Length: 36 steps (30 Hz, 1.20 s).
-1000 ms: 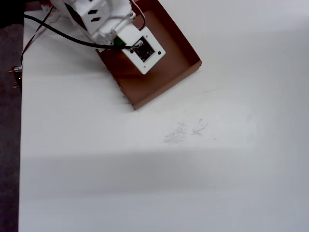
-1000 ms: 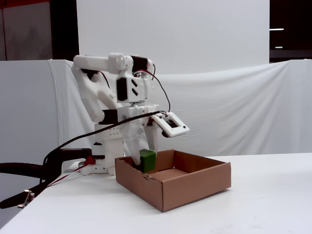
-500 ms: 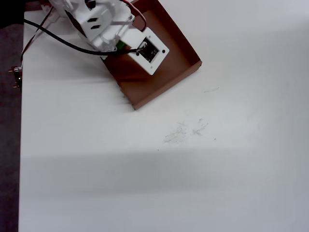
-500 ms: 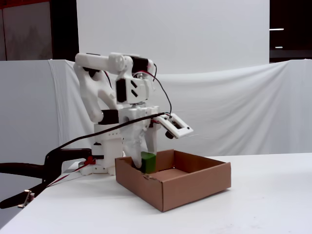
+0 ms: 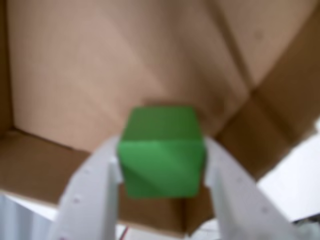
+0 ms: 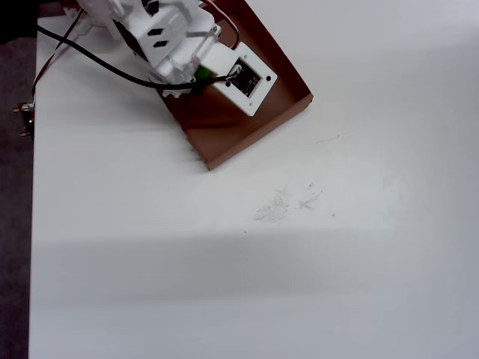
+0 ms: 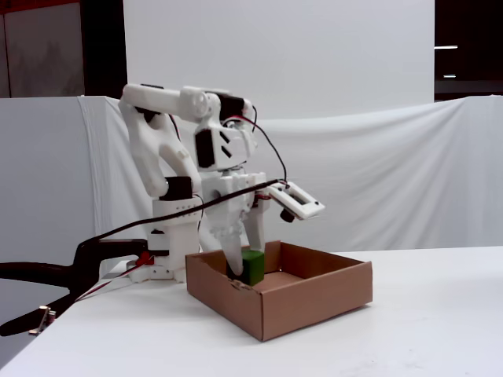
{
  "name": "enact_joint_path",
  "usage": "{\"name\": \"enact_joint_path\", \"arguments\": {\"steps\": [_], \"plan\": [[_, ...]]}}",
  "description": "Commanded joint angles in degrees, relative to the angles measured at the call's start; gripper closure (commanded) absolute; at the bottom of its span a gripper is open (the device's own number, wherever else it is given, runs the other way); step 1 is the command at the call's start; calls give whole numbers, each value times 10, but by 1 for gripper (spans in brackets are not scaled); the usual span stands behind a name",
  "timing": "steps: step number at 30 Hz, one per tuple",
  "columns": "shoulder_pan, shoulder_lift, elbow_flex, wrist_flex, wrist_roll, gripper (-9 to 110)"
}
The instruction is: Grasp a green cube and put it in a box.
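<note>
In the wrist view the green cube point(image 5: 161, 150) sits squeezed between my gripper's point(image 5: 161, 161) two white fingers, above the brown floor of the box point(image 5: 100, 65). The fixed view shows the cube point(image 7: 251, 267) held low inside the box point(image 7: 314, 302), near its left rear wall, with my gripper point(image 7: 245, 265) shut on it. I cannot tell whether it touches the floor. From overhead only a sliver of the cube point(image 6: 200, 73) shows under the arm; the box point(image 6: 258, 120) lies at the top left.
The arm's white wrist camera block point(image 6: 245, 78) overhangs the box. A black cable point(image 6: 90, 56) runs left off the arm. Faint scuff marks point(image 6: 288, 200) lie on the white table. A black clamp point(image 7: 47, 275) sticks out at the table's left edge.
My gripper has carried the cube rightwards in the fixed view and lower, deeper into the box. The wrist camera block has swung further over the box.
</note>
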Motion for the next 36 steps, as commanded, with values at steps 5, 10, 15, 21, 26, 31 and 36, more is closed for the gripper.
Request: {"name": "enact_joint_path", "arguments": {"steps": [5, 10, 15, 21, 26, 31, 36], "plan": [[-18, -18, 15, -33, -8, 89], [-25, -22, 18, -34, -7, 89], [-29, -29, 25, -40, -6, 89], [-30, -28, 36, -47, -6, 88], [-28, -19, 42, -54, -6, 79], [-4, 10, 33, -49, -6, 78], [71, 64, -3, -32, -4, 78]]}}
